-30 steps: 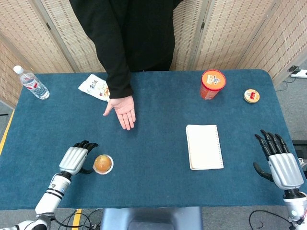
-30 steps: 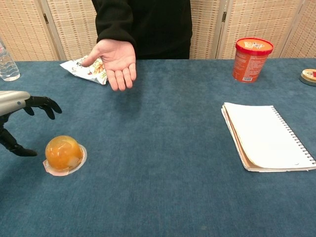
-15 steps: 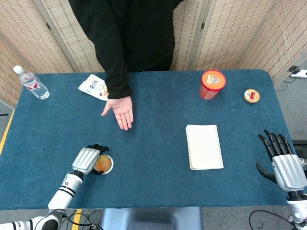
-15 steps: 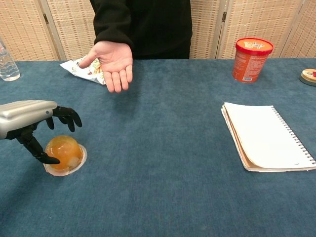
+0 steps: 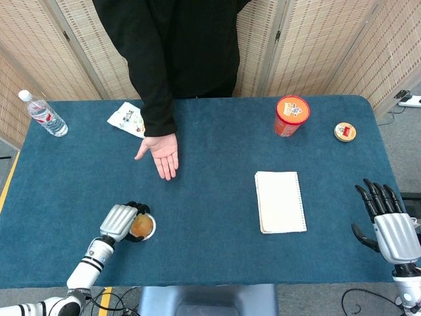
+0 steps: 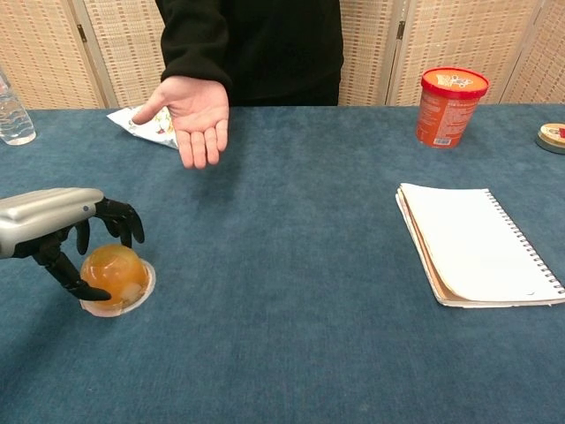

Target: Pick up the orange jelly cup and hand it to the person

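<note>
The orange jelly cup [image 5: 143,227] [image 6: 116,276] sits dome-up on the blue table [image 5: 210,243], near its front left. My left hand [image 5: 121,222] [image 6: 58,222] is cupped around it: the fingers arch over its far side and the thumb lies by its near left side. The cup still rests on the cloth. The person's hand [image 5: 162,151] [image 6: 195,109] is held out palm up beyond the cup, towards the far left. My right hand [image 5: 388,224] is open at the table's right edge, fingers spread, holding nothing.
A white spiral notebook [image 5: 280,201] [image 6: 477,243] lies right of centre. A red tub [image 5: 291,115] [image 6: 450,106] and a small round tin [image 5: 345,131] stand at the far right. A water bottle [image 5: 45,115] and a snack packet [image 5: 125,118] are far left.
My left hand has moved right from beside the cup and settled lower around it. The person's hand has drifted slightly left and a touch nearer. The right hand has barely moved.
</note>
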